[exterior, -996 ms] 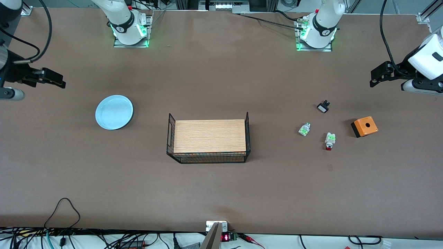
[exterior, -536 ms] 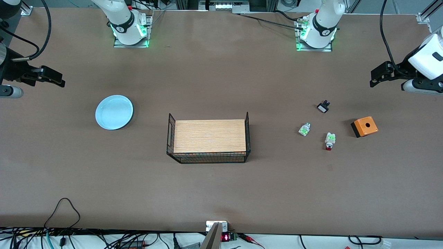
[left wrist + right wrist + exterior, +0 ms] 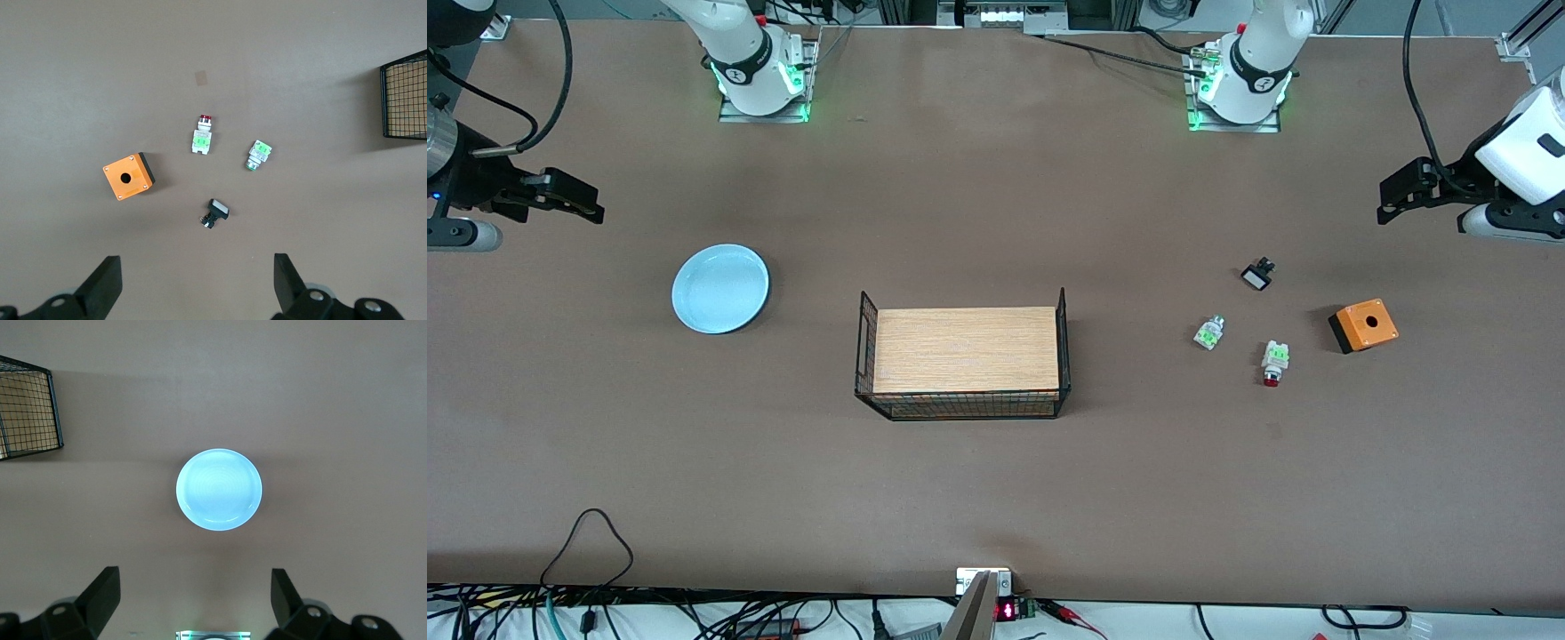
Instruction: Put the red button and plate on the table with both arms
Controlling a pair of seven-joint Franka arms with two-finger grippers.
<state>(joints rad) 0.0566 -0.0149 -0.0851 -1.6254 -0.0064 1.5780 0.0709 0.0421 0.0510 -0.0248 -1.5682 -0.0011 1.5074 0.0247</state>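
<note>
Because the little parts lie close together, a mix-up is the big worry. Nearest the front camera on the brown surface (image 3: 996, 498) lies the red button (image 3: 1272, 364), toward the left arm's end. Just beside it sits a look-alike white and green part (image 3: 1208, 332) with no red cap, so a small miss could pick up the wrong one. An orange box (image 3: 1364, 325) and a black and white part (image 3: 1257, 275) crowd in too. The plate (image 3: 720, 288) lies flat toward the right arm's end; its low rim could slip. Higher up, the left hand (image 3: 1385, 203) and right hand (image 3: 587, 207) hang in the air, spread wide, holding nothing.
</note>
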